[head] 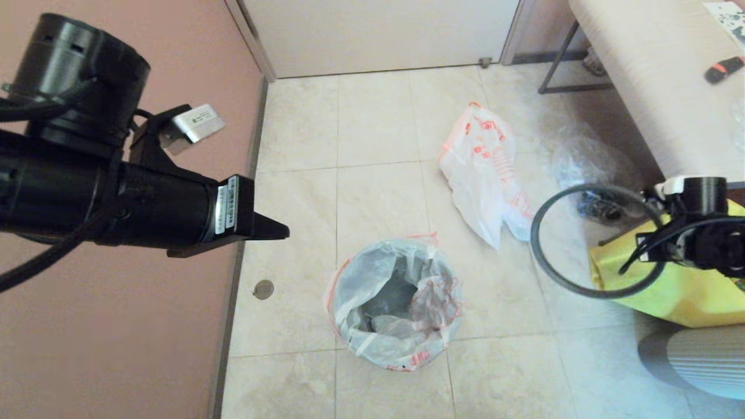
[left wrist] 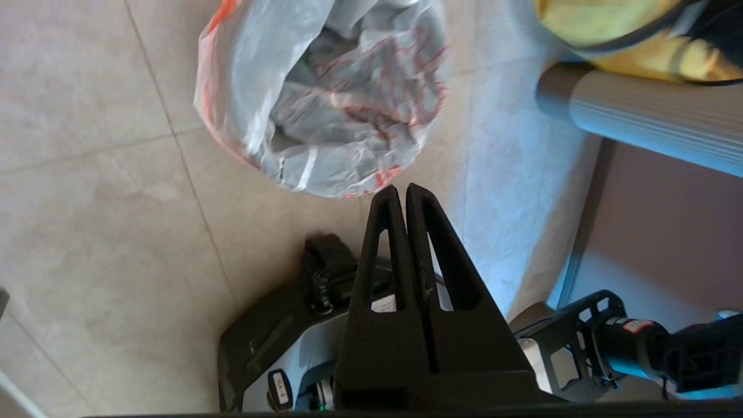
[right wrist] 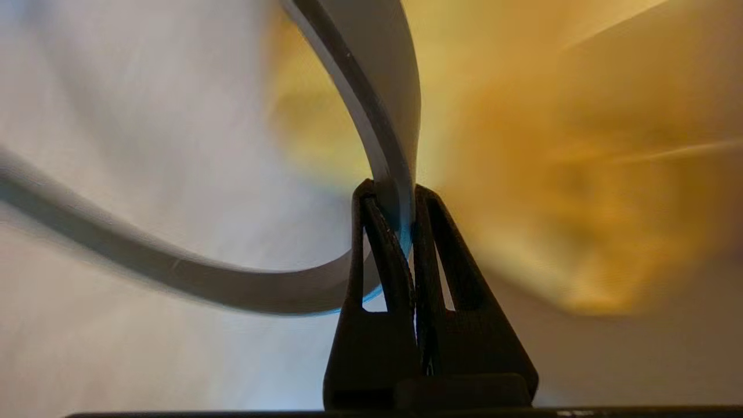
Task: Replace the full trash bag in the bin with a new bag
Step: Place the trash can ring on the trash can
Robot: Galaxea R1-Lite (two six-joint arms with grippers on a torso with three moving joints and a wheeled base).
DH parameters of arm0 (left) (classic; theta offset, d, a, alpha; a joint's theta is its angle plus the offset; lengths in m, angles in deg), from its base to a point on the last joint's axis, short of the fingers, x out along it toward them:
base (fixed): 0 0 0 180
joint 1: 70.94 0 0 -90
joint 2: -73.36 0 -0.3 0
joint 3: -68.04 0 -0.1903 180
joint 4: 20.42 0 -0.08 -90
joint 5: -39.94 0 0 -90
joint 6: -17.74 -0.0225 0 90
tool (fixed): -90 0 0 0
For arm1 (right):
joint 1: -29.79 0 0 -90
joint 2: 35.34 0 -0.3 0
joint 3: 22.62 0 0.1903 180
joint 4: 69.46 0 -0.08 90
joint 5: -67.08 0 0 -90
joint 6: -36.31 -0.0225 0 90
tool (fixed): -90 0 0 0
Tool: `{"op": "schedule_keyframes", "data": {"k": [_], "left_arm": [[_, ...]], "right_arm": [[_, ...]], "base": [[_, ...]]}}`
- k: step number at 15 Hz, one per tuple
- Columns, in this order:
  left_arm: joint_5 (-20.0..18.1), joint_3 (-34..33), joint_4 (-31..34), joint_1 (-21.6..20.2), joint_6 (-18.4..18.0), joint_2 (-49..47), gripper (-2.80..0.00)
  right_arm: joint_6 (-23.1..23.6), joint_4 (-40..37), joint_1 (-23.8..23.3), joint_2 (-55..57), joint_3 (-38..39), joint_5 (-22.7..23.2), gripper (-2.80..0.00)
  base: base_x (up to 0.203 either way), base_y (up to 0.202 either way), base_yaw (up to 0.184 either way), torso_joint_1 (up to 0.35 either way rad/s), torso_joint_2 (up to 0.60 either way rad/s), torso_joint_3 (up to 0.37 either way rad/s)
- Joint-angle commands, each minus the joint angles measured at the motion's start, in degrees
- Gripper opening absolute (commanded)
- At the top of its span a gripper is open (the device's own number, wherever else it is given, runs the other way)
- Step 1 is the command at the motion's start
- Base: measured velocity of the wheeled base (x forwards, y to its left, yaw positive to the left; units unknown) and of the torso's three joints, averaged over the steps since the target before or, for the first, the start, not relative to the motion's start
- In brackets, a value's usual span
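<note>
Bin (head: 372, 349) sits on the floor near centre, w/ a thin white orange-trimmed bag (head: 396, 291) lining it and draped over the rim; its black wall is almost wholly hidden by the plastic. What lies inside the liner is hard to read, crumpled plastic mostly. Another white bag w/ orange print (head: 483, 174) lies on the floor beyond the bin, slightly to the right, well apart from it; which of the two is the new one I can't be sure, but the bin bag looks loose and slack. Dark grey hoop (head: 582, 244) is off the bin, held up in the air at right, in front of a yellow bag (head: 669, 285). So prob. bag swap is mostly done and what's left is seating the hoop over the rim to clamp the liner. Right claw (right wrist: 400, 203) is closed tight on the hoop's band, arm reaching in from the right at mid height. Left claw (left wrist: 404, 191) is fully closed, holding nothing, arm stretched level from the left, tip pointing toward the bin but apart from it.
</note>
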Motion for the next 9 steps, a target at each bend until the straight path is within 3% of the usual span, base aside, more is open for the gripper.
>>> {"op": "schedule_keyframes", "data": {"k": [1,4,9], "left_arm": [[0.2,0.1,0.2,0.1,0.1,2.4,-2.8],[0.8,-0.1,0.7,1.0,-0.1,3.5,-2.8],[0.9,-0.2,2.7,6.2,0.0,2.9,-2.8]], "right_arm": [[1.4,1.2,0.9,-9.4,0.3,-1.4,-2.8],[1.5,-7.5,6.2,-18.4,-0.7,-1.6,-2.8],[-12.0,-34.3,21.7,-28.7,-8.4,-0.8,-2.8]], "base": [[0.0,0.0,0.0,0.0,0.0,0.0],[0.0,0.0,0.0,0.0,0.0,0.0],[0.0,0.0,0.0,0.0,0.0,0.0]]}}
